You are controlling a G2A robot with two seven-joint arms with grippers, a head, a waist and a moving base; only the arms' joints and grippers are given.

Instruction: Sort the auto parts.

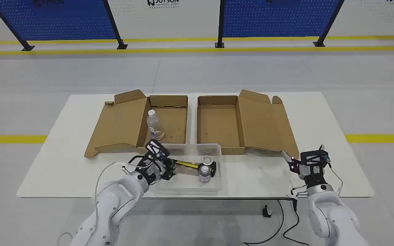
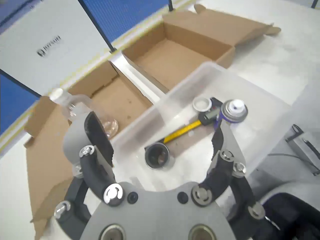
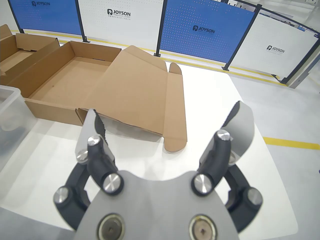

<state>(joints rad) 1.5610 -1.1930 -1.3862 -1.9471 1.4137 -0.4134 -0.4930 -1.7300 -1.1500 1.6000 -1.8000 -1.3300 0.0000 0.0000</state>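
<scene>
- Resting in the left cardboard box (image 1: pixel 175 120) is a clear bottle (image 1: pixel 154 123).
- The left gripper (image 2: pixel 157 126), jaws spread wide, hovers over the clear bin's (image 2: pixel 200 72) left end. The black cylindrical part (image 2: pixel 157 155) stands upright just below, between its fingers, and is likely the next pick.
- The yellow-and-black tool and spray can (image 2: pixel 233 109) sit farther right in the bin.
- The right gripper (image 3: pixel 165 112), jaws apart, hangs over the table (image 3: pixel 212 106) beside the empty right box (image 3: pixel 70 76), well apart from the bin.

White counter (image 1: pixel 61 160) on a pale grey floor (image 1: pixel 197 71) marked with yellow lines (image 1: pixel 184 51). Beyond it, blue perforated panels (image 1: pixel 61 18) alternate with white panels (image 1: pixel 166 21) between black posts (image 1: pixel 220 24). Lighting even.
</scene>
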